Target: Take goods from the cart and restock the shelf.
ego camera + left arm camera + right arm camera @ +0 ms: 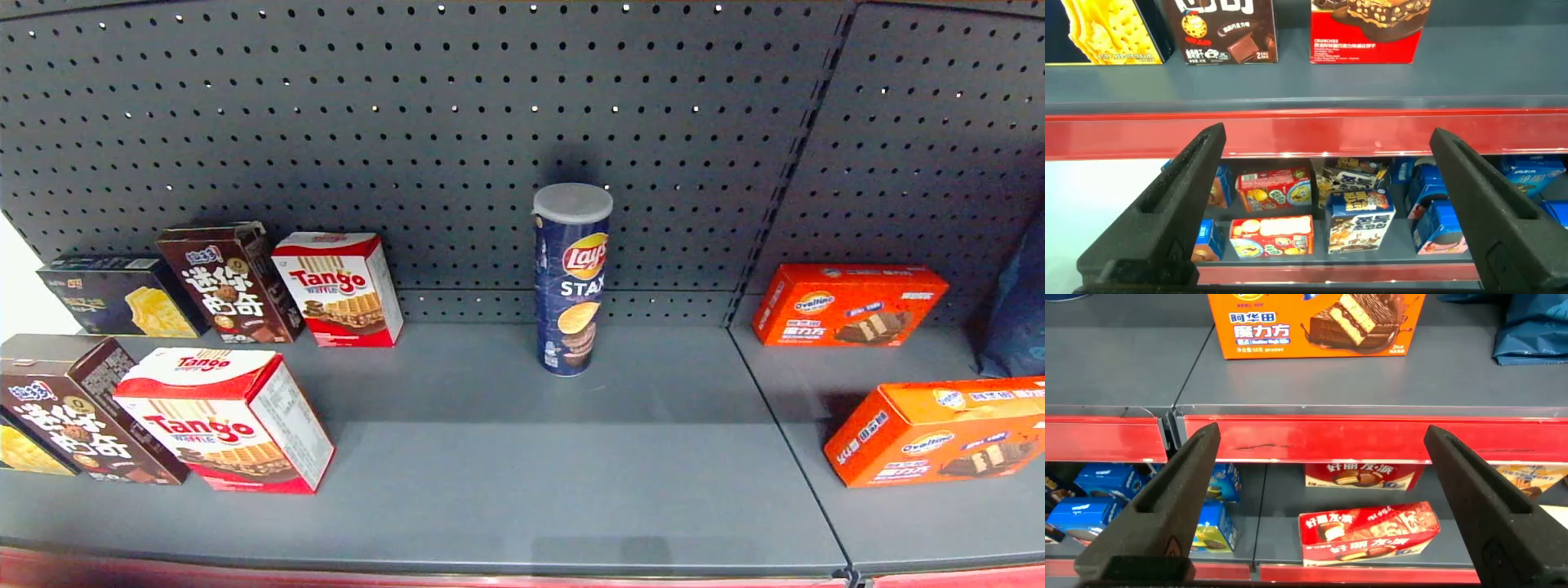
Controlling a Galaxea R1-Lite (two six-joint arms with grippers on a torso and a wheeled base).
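Left pincer [1327, 135]: spread wide, empty, level with the red rail [1127, 135] at the shelf front, above a lower tier of stocked boxes [1270, 212].

Right pincer [1320, 431]: spread wide, empty, at the same rail, just below an orange box [1315, 327].

Shelf [490, 457]: can [571, 278] upright near the back panel, well apart from the red-and-white boxes [224, 420] on the left and the orange boxes [935, 433] on the right, with bare shelf on both sides of it.

Step in hand, as judged: fetch phase. Nothing gripped, so next item to be drawn from the cart.

Next move:
- Draw both arms clear of the rail and turn to the cart.
- Select one item and close squarely on its body.
- For another can, grip at mid-height and keep upright.
- Set down in the bare middle, just beside the can, without nudging it.
- Release only once seated flat.
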